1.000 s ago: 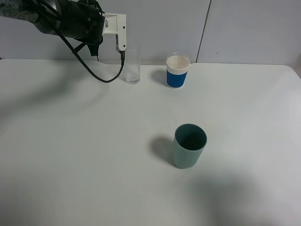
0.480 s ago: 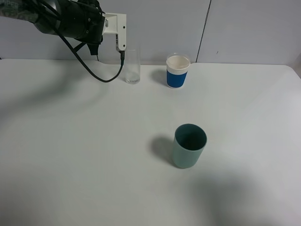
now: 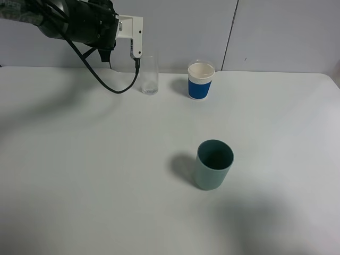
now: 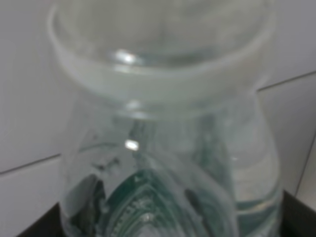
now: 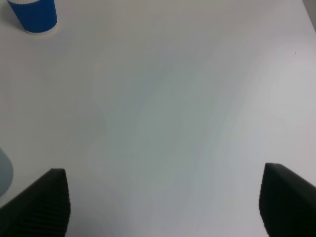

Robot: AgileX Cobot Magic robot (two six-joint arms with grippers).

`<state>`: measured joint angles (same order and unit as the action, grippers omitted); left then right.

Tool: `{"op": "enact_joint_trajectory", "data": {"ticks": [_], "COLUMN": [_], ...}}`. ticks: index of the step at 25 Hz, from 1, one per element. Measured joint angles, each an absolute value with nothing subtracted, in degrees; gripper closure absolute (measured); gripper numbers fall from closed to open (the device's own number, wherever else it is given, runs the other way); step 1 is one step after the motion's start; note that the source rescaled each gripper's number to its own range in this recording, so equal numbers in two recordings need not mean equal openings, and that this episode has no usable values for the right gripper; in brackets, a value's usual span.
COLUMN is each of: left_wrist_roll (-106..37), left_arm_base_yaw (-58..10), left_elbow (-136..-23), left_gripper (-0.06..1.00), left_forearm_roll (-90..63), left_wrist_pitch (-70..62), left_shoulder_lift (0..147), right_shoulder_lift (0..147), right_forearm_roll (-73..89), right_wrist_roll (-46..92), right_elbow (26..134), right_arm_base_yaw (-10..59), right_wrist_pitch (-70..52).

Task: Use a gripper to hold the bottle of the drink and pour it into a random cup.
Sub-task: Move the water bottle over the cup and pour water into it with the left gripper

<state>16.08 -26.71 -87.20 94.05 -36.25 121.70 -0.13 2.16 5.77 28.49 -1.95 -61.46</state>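
My left gripper [image 3: 137,49], at the end of a thick black arm, hangs at the back left, just left of and above the rim of the tall clear glass [image 3: 149,75]. It is shut on the bottle of the drink [image 4: 163,148], clear with a dark green label, which fills the left wrist view with its neck and mouth toward the camera. In the exterior view the arm hides the bottle. My right gripper [image 5: 163,207] is open and empty over bare table; it is outside the exterior view.
A white paper cup with a blue band [image 3: 201,80] stands right of the glass; it also shows in the right wrist view [image 5: 33,15]. A wider grey-green plastic cup [image 3: 213,164] stands near the middle of the white table [image 3: 79,175]. A grey wall runs behind.
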Motion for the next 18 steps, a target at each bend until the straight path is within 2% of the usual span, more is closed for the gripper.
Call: {"op": "enact_joint_trajectory", "data": {"ticks": [18], "left_wrist_roll": [15.44], "left_arm_base_yaw": [-26.71], "left_elbow": [-87.20], "left_gripper": [0.91], "left_forearm_roll": [94.19], "left_wrist_pitch": [-36.25], "left_shoulder_lift": [121.70], "right_shoulder_lift": [-0.13], "right_forearm_roll": [2.16], "right_wrist_roll": [5.77], "right_elbow": [28.49], "right_arm_base_yaw": [-1.95], "right_wrist_pitch": [-61.46]}}
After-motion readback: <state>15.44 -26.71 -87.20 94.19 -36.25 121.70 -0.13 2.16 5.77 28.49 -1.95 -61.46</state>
